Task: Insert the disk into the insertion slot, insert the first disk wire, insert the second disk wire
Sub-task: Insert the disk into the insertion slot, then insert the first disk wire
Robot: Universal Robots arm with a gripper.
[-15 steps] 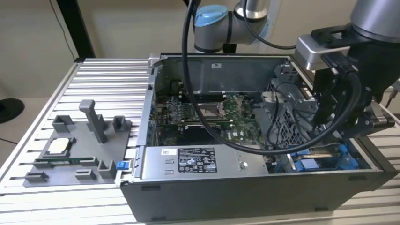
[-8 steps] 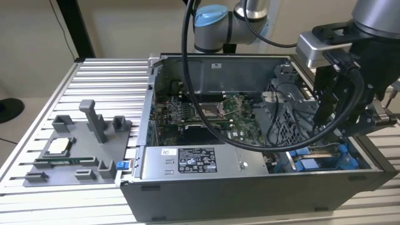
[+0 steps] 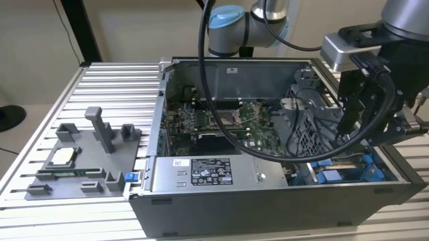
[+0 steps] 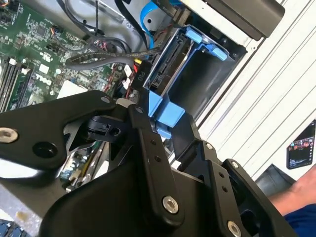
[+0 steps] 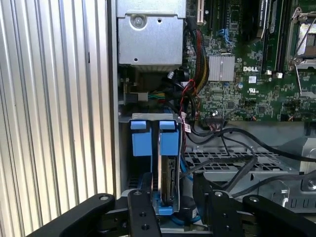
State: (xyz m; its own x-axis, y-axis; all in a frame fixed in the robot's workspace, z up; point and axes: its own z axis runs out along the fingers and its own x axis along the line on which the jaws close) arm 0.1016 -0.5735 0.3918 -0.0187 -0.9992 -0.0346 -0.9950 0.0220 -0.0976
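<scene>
My gripper (image 5: 170, 206) is open over the disk (image 5: 168, 180), which stands on edge between the black fingers (image 5: 143, 210) in its blue carrier frame. The disk sits partly down inside the insertion slot (image 5: 139, 140), a grey bay with blue tabs in the corner of the open computer case. In the second wrist view the disk's connector end (image 4: 167, 66) faces the motherboard, and the gripper (image 4: 165, 129) is open over the blue frame. From the exterior view, the gripper (image 3: 355, 145) hangs over the slot (image 3: 348, 173) at the case's near right corner. Loose black and blue wires (image 4: 146, 19) lie beside the bay.
A grey metal box with a sticker (image 3: 208, 173) fills the case's near side. A perforated cage (image 3: 308, 125) and the motherboard (image 3: 214, 120) lie behind the bay. A grey fixture (image 3: 80, 160) sits on the slatted table at the exterior view's left. A person's arm (image 4: 296, 202) is nearby.
</scene>
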